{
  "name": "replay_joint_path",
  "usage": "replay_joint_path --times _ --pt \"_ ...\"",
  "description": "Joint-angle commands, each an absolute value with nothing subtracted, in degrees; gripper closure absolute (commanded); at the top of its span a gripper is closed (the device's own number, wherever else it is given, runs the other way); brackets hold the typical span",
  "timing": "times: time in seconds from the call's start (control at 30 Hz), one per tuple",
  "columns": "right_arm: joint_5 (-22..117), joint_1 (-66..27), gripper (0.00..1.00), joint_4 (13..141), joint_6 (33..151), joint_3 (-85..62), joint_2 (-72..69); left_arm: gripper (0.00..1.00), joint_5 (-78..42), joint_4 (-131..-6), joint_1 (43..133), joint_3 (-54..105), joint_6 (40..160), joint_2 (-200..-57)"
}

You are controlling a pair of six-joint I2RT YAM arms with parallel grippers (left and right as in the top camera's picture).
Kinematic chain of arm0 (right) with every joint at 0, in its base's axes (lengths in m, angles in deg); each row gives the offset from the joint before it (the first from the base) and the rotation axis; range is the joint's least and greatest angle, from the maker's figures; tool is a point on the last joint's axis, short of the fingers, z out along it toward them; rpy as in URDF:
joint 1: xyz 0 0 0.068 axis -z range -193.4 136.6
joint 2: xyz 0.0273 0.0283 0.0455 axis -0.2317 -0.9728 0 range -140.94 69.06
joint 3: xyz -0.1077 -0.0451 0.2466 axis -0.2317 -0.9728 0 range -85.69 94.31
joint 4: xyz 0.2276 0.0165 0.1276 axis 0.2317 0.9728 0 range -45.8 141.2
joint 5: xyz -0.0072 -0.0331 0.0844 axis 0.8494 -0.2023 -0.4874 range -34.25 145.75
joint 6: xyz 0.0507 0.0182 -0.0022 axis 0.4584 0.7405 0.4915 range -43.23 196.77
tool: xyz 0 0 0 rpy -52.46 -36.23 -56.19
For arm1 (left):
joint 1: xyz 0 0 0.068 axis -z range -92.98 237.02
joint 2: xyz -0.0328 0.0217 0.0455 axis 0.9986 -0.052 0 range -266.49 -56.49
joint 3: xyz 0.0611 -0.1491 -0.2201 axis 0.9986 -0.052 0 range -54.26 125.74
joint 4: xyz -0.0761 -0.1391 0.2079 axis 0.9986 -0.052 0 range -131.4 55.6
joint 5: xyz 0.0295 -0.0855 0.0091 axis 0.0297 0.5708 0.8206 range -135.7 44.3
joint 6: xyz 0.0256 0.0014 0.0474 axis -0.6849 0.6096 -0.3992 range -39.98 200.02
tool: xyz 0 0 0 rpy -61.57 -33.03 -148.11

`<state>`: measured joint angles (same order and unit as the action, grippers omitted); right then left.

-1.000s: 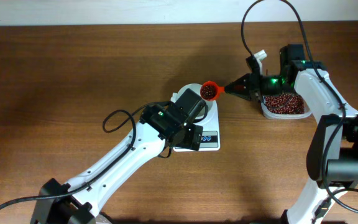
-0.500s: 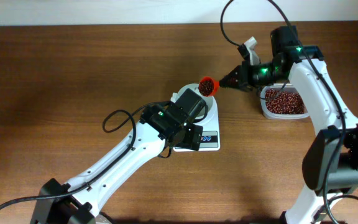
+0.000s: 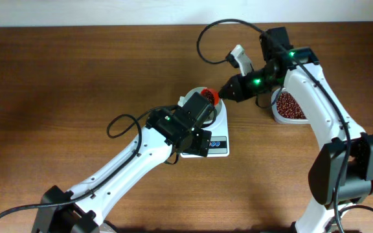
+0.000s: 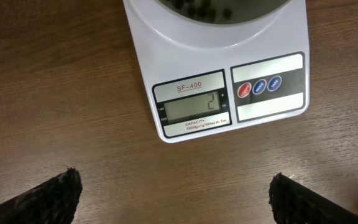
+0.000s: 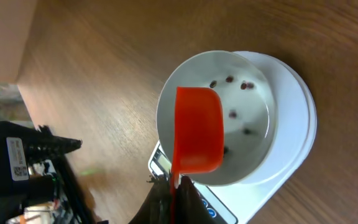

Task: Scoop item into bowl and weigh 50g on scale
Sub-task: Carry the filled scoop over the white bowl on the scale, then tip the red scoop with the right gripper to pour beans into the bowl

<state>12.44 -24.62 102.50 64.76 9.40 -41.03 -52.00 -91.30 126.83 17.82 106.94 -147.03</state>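
Just above bowl (image 5: 255, 158), scoop (image 5: 197, 130) tilted; beans (image 5: 232, 114) inside.

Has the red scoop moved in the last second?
Yes. The red scoop has moved left, away from the bean tub, to over the bowl on the scale.

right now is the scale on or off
On: the scale has a display showing a digit, 2, in the left wrist view.
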Motion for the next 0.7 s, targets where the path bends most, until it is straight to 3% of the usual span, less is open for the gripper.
replay_joint_path --times 0.0,0.4,0.47,0.5,0.67 --pt "11.2 -24.9 0.96 102.3 62.4 10.7 -39.5 0.01 -52.8 -91.2 127.0 17.2 107.8 -146.8" --pt "11.2 -24.9 0.96 101.0 62.4 10.7 -39.5 0.01 -52.8 -91.2 127.0 17.2 107.8 -146.8" --pt "11.2 -24.9 0.91 100.9 62.4 10.7 -39.5 0.01 -52.9 -91.2 127.0 17.2 107.8 -146.8" --pt "11.2 -24.9 0.96 100.9 62.4 10.7 -39.5 0.01 -52.8 -91.2 127.0 17.2 107.8 -146.8" --pt "11.4 -25.0 0.96 100.9 61.4 10.8 -39.1 0.01 -52.8 -91.2 127.0 17.2 107.8 -146.8"
